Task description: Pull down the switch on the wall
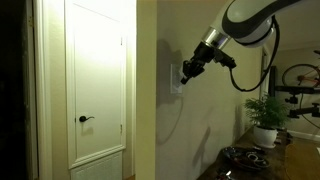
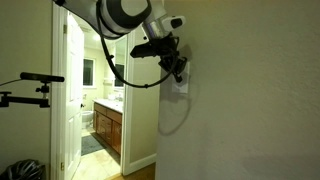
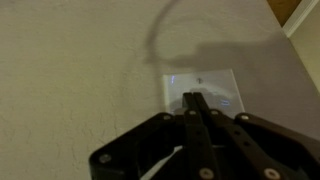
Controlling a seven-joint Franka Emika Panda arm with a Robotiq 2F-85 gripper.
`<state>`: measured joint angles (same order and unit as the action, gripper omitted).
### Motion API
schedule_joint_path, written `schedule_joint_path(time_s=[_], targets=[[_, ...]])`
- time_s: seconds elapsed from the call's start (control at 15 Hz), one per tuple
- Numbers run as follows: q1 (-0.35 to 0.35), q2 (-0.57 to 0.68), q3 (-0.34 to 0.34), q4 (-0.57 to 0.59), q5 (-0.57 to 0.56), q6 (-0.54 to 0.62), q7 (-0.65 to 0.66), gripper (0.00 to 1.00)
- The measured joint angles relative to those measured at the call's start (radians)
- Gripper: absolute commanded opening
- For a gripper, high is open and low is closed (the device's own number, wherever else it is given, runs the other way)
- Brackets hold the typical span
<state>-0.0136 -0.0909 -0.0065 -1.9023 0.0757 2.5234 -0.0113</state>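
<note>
Jaws pressed together into one tip that meets the switch (image 3: 215, 88) (true contact is hard to judge), a white upright plate on the wall (image 3: 70, 60); the tip sits at its middle, so the pull should run straight down its long axis.

The arm (image 2: 118, 14) reaches in from the upper left, and the tool (image 2: 181, 73) is right at the switch (image 2: 177, 89) on the pale wall (image 2: 255, 115). A black cable (image 2: 135, 82) loops beneath. Off left, a white door (image 2: 68, 100) stands open on a wooden vanity (image 2: 108, 128).
</note>
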Motion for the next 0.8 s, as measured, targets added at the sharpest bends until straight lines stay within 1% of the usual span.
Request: schedule_joint_path(time_s=[0.33, 0.8], targets=[[0.000, -0.033, 0.000, -0.010, 0.000, -0.015, 0.000, 0.04], [0.001, -0.031, 0.002, -0.010, 0.004, -0.017, 0.000, 0.04]])
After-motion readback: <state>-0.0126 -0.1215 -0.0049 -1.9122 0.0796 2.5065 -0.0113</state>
